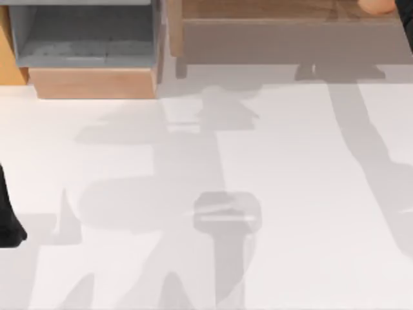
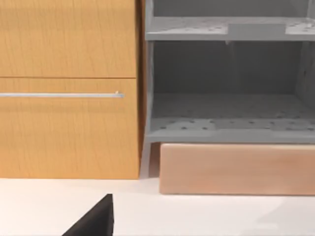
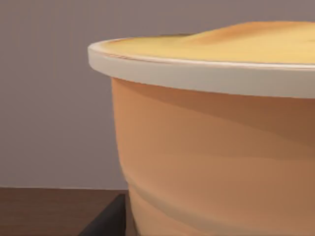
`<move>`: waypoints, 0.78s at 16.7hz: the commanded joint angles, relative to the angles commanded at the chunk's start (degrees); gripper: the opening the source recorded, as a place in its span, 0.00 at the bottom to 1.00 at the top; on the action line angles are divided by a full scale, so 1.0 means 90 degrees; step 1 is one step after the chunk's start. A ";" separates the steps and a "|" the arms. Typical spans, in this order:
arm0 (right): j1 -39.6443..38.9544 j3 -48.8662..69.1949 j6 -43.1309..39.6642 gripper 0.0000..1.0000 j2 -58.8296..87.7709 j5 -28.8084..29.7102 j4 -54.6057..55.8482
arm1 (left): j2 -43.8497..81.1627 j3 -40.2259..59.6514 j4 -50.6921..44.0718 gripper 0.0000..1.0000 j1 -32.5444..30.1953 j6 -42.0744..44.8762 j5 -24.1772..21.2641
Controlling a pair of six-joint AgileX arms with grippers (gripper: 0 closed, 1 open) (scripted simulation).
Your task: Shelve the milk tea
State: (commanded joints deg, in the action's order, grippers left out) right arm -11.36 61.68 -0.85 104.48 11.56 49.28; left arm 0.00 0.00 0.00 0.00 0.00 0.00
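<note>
The milk tea point(image 1: 377, 5) sits on the brown shelf point(image 1: 258, 10) at the frame's upper right, seemingly shelved; whether the right gripper's fingers hold it, I cannot tell.

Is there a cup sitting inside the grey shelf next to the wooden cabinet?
No, the grey shelf beside the wooden cabinet holds only bare speckled boards in the left wrist view.

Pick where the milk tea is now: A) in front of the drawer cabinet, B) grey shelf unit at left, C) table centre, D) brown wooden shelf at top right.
D: in the top view the milk tea sits at the far right on the brown shelf, and the right wrist view shows the cup close up over a dark wooden surface.
</note>
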 joint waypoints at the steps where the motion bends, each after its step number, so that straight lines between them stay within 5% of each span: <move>1: 0.0000 0.0000 0.0000 0.00 0.0000 0.0000 0.0000 | 0.0000 0.0000 0.0000 1.00 0.0000 0.0000 0.0000; 13: 0.0062 0.0580 0.0009 0.00 0.0713 -0.0061 0.0120 | 0.0000 0.0000 0.0000 1.00 0.0000 0.0000 0.0000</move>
State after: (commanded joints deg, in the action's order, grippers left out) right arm -10.80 66.90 -0.77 110.90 11.02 50.36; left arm 0.00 0.00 0.00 0.00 0.00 0.00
